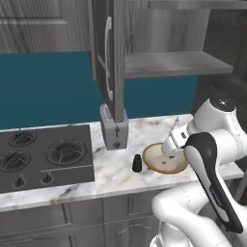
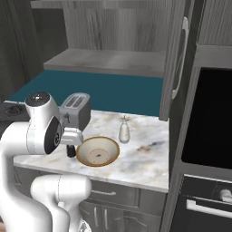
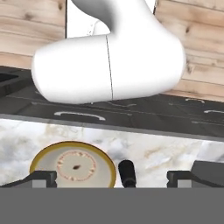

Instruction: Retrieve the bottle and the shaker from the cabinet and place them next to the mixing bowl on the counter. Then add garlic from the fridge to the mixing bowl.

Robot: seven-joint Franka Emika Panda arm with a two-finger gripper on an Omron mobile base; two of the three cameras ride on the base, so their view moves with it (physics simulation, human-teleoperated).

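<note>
Scene: a rendered kitchen with a marble counter point(image 1: 111, 166), a gas stove point(image 1: 43, 157) at its left end, a toaster point(image 1: 114, 128) near the back, and an open wall cabinet point(image 1: 169, 62) above.
Mixing bowl: a shallow tan bowl point(image 2: 97, 152) sits on the counter near the front edge, and looks empty inside.
Shaker: a small dark shaker point(image 1: 137, 163) stands upright on the counter just beside the bowl, on the stove side.
Bottle: a pale bottle point(image 2: 123, 130) stands upright on the counter just behind the bowl, toward the blue back wall.
Garlic: none seen here; the fridge is outside these pictures.
Gripper: the gripper point(image 3: 112, 178) hangs well above the counter, with the shaker far below its two tips.
Fingers: the two dark tips stand far apart with nothing between them, so the grip is open and empty.
Step in hand: judging from both containers already beside the bowl, the cabinet part looks done and the garlic is what remains.
Doing it well: stay high while swinging away, so the tips clear the shaker and the bowl's rim; keep the elbow off the open cabinet door point(image 1: 108, 53); later, lower the garlic over the bowl's centre.
</note>
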